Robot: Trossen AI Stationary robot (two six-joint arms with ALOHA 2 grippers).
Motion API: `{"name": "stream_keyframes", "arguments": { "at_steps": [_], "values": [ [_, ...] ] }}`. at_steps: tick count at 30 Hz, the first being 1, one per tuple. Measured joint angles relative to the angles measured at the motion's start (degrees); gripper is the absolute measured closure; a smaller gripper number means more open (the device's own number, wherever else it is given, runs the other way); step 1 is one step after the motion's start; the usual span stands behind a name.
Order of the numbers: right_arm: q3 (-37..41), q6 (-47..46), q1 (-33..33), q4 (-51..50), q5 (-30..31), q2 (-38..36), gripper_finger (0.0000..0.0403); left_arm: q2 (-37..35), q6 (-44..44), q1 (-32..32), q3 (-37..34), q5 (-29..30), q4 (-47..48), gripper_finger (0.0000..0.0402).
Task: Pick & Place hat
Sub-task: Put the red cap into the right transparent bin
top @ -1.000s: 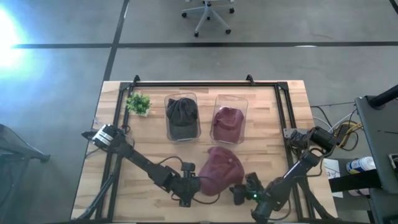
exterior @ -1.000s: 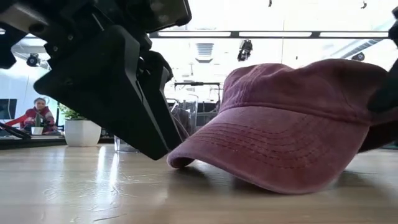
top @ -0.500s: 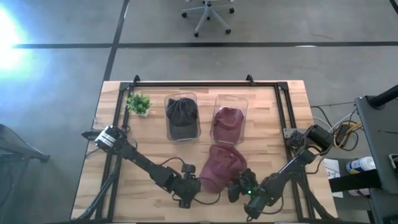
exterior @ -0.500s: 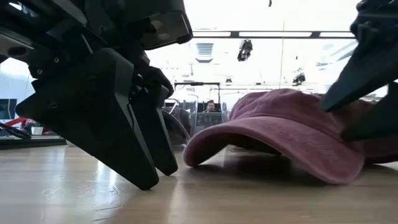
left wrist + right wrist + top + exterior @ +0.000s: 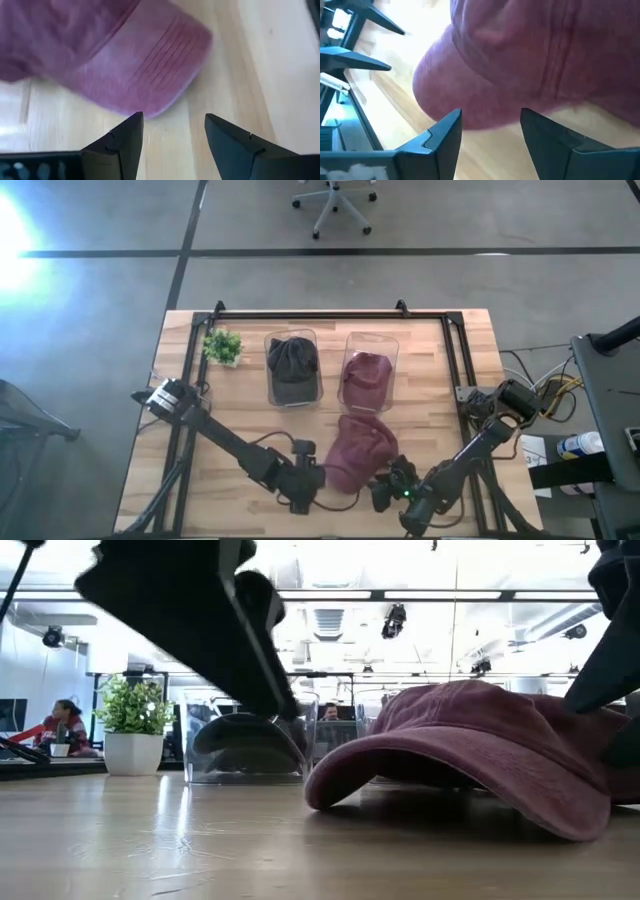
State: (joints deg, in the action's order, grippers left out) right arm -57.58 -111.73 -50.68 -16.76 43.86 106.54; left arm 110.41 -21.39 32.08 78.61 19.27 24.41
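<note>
Hat (image 5: 358, 452) in dark red is lying on the wooden surface (image 5: 240, 420) near the front edge, just in front of the right of two clear bins (image 5: 368, 371), which is already holding another red hat. The left bin (image 5: 292, 367) is holding a dark hat.

Both end effectors are open and are gripping nothing. The left end effector (image 5: 172, 135) is lifting just beside the brim, with the brim edge lying right before the gap of its fingers. The right end effector (image 5: 490, 127) is hanging close over the crown from the right side, and whether it is touching the cloth I cannot tell.

What could go wrong, in my judgement:
- The brim is lying low on the surface. If the left fingers are closing too high, they are catching only air, or they are pushing the hat away.
- The cloth is soft. A grip on the crown alone could be folding it, so the hat is hanging badly and missing the bin.
- Both arms are working very near each other, so a collision is possible.
- The right bin is already partly full, so the hat may be sitting on the rim.
</note>
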Motion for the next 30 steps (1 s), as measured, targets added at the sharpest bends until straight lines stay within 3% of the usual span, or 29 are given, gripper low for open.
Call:
{"name": "stream_keyframes", "arguments": {
  "at_steps": [9,18,30],
  "values": [
    [0.0,-4.24,-1.83,-0.32,-0.39,0.0,0.0209,3.69,3.22,-2.12,0.83,-0.32,-7.53,0.0195],
    [0.05,-17.65,-4.56,-7.21,1.71,0.0,0.0209,7.14,3.18,-3.87,0.87,-1.27,-9.85,0.0195],
    [0.9,-15.69,-5.05,-16.34,2.82,0.0,0.0207,8.28,3.35,-3.85,0.92,-1.79,-10.3,0.0195]
  ]
}}
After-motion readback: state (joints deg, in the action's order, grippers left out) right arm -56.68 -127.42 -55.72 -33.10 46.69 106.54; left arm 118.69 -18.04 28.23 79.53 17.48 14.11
